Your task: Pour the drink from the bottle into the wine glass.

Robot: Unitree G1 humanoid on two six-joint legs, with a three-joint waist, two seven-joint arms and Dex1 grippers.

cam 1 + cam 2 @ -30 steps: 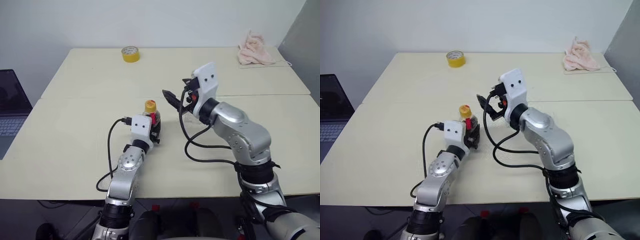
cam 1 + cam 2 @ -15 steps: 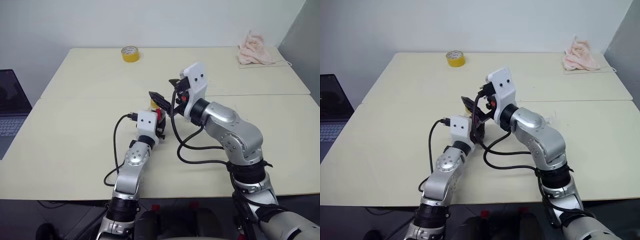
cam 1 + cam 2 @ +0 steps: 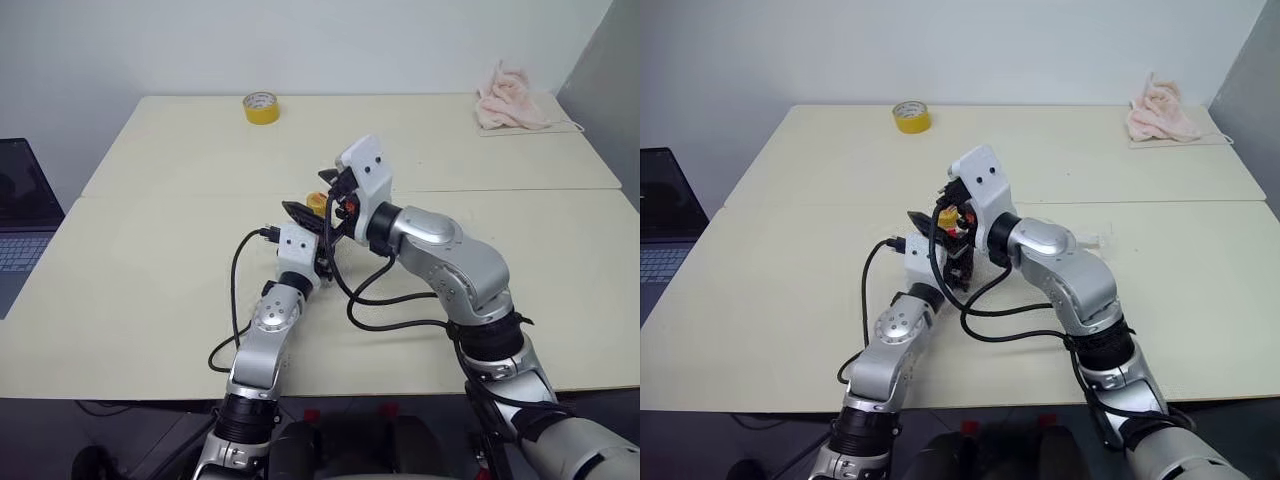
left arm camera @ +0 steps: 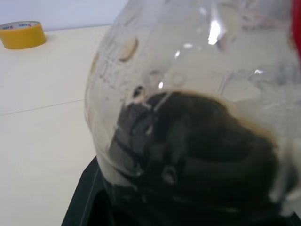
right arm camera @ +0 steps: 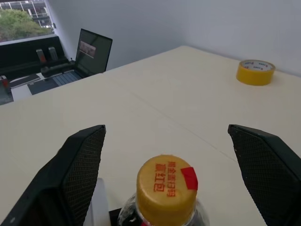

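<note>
2 black fingers [image 5: 82, 169] of the right gripper [image 5: 171, 174] are spread wide either side of the yellow cap [image 5: 167, 182] without touching it. The small squat clear plastic bottle [image 4: 197, 117], part-filled with dark brown drink [image 4: 202, 155], is clamped upright in the left gripper [image 3: 322, 262] above the cream table [image 3: 150, 270].
</note>
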